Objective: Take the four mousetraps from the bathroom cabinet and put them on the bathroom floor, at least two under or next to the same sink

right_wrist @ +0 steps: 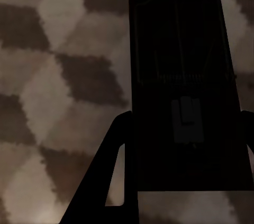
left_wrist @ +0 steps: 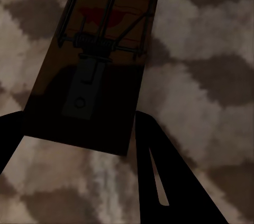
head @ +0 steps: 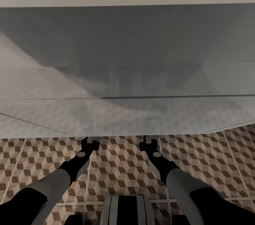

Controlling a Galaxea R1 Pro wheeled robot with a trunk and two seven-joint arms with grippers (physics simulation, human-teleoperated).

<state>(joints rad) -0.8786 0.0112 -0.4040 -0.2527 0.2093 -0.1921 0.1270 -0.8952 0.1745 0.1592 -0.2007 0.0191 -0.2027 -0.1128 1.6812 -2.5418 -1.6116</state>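
Head cam is mostly a big pale grey surface (head: 127, 58) stretching across the upper part of the view, kind of translucent and blurry, can't really say what it is. Below it I've got the floor (head: 120, 172), those cube-pattern tiles in brown, beige and white with pale grout.

Both arms reach forward and down over the tiles. Left gripper (head: 91, 142) and right gripper (head: 150, 141) both end right at the edge of that grey surface, near each other, with a strip of tile between them.

On the left wrist cam I'm holding a trap (left_wrist: 92, 60): a brown wooden board with a dark wire spring and a red mark, tilted a bit against the tile pattern behind it. The dark fingers (left_wrist: 164, 176) sit on either side of its near end, pinching it.

Right wrist cam, same deal: second trap (right_wrist: 188, 86), much darker in shadow, metal bits barely visible. Fingers (right_wrist: 108, 171) are clamped on either side of its near end, tiles behind it.

Can't tell from these whether either trap touches the floor or is held just above it.
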